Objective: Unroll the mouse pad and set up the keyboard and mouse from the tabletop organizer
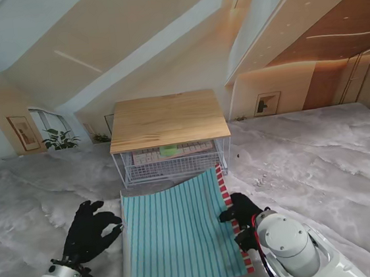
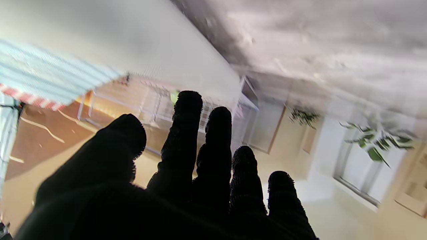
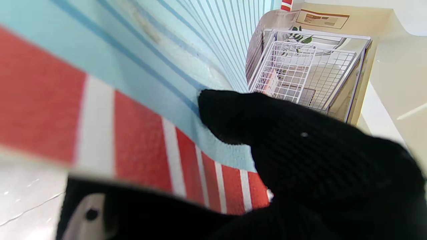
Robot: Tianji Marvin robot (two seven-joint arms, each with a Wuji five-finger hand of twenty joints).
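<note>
1 mouse pad (image 1: 178, 235) pinched by right hand (image 1: 242, 213); left hand (image 1: 90, 229) splayed, empty.

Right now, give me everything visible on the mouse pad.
The mouse pad is a soft fabric-looking sheet, teal with thin dark stripes and a red-and-white striped border on its right edge. It lies mostly unrolled in front of the wire organizer, far right corner lifted. The right hand pinches that right border, thumb on top. The left hand hovers open beside the left edge, apparently not touching.
</note>
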